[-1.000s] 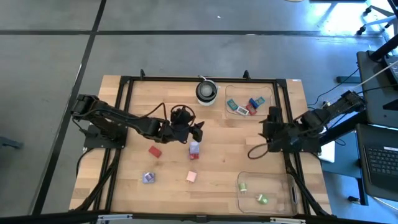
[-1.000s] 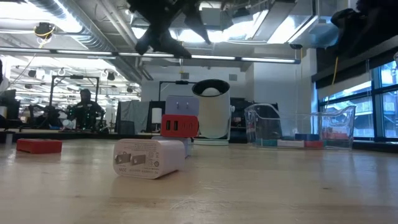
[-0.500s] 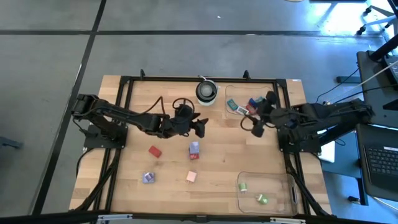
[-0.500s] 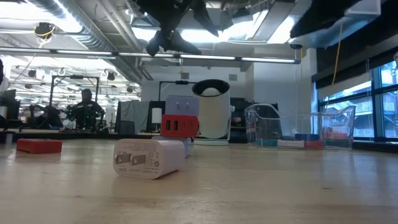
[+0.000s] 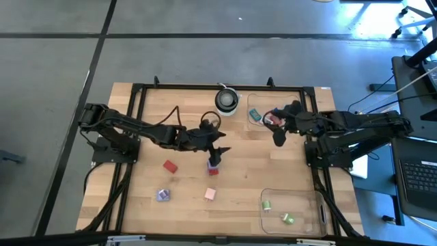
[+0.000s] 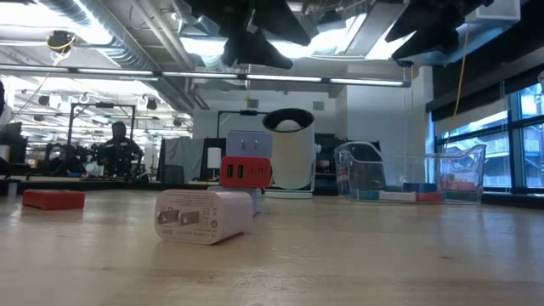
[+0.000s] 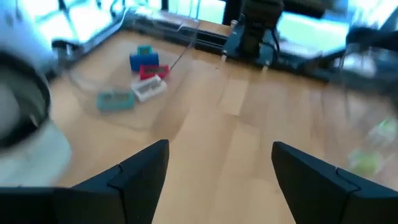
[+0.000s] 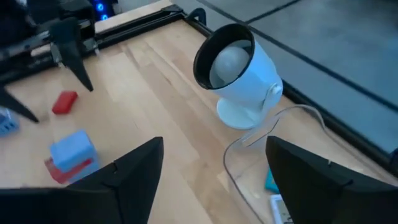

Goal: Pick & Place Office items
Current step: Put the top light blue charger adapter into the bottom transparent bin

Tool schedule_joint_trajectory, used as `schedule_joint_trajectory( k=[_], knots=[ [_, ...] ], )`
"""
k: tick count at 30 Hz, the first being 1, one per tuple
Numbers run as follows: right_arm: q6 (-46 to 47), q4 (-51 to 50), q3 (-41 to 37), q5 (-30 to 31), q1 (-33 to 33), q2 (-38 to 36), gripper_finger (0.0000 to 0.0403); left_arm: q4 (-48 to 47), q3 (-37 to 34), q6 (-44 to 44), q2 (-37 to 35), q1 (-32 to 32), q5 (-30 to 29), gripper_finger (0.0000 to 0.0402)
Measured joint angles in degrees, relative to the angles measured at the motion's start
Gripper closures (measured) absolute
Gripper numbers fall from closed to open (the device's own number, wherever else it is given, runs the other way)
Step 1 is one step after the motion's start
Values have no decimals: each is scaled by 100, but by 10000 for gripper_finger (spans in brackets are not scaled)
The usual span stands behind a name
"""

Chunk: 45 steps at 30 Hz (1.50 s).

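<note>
Although both hands are open and empty, the left hand [image 5: 217,147] is nearer: it hangs high up near the stacked lilac and red blocks [image 5: 213,165] in the middle of the surface [image 5: 150,123], while the right hand [image 5: 276,128] hovers over the far tray [image 5: 254,101].

The high view looks straight down on the whole table [image 5: 143,198]. The low view sits at tabletop height, close behind a white charger [image 6: 202,216], facing the room. The left wrist view looks across at the tray [image 7: 180,37]. The right wrist view looks down on the white lamp [image 8: 239,74], also seen from above.
</note>
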Motion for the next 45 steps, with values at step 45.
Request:
schedule_joint_trajectory(
  k=[45],
  knots=[
    [906, -126, 0, 175, 0, 127, 112, -1803, -164, 886, 503, -721, 495, 70]
  ],
)
